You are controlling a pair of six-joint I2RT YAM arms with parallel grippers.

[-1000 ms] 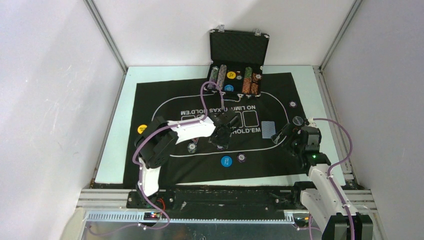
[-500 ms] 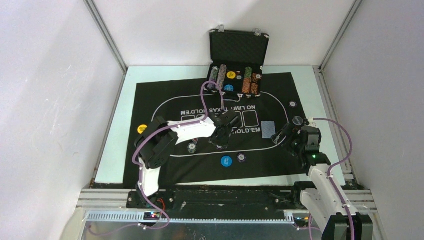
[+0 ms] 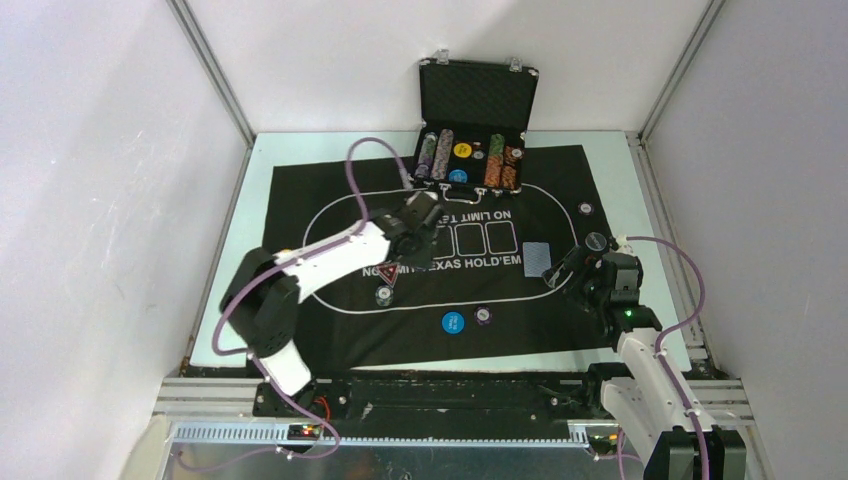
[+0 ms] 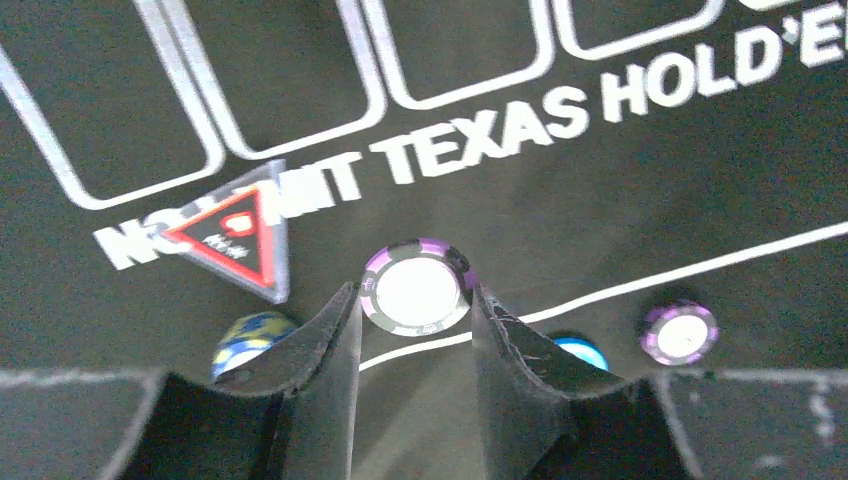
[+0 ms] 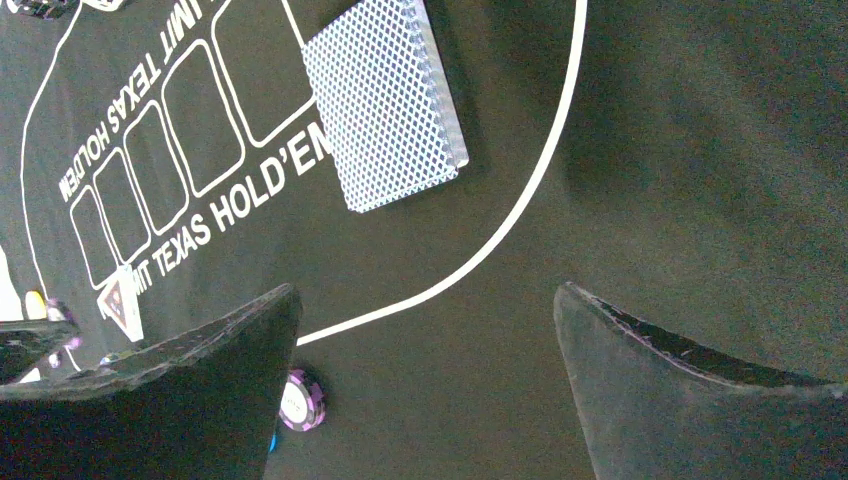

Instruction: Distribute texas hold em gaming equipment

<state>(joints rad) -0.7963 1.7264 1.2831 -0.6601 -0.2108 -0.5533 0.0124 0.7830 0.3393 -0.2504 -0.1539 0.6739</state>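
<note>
The table [image 3: 232,270], the black felt mat [image 3: 310,190] and the open hard case [image 3: 476,95] lie as before. The left arm [image 3: 335,252] has unfolded since a second ago: its elbow has swung out to the left and its wrist reaches farther over the white lettering. The left gripper [image 4: 414,300] is clenched on a purple-edged chip [image 4: 415,287], near the red triangular marker [image 4: 235,240]. The right gripper [image 5: 425,290] has not moved; its fingers are spread wide and empty, near the blue-backed card deck [image 5: 385,105]. A purple chip [image 4: 680,333] and a blue button [image 4: 578,352] stay on the felt.
</note>
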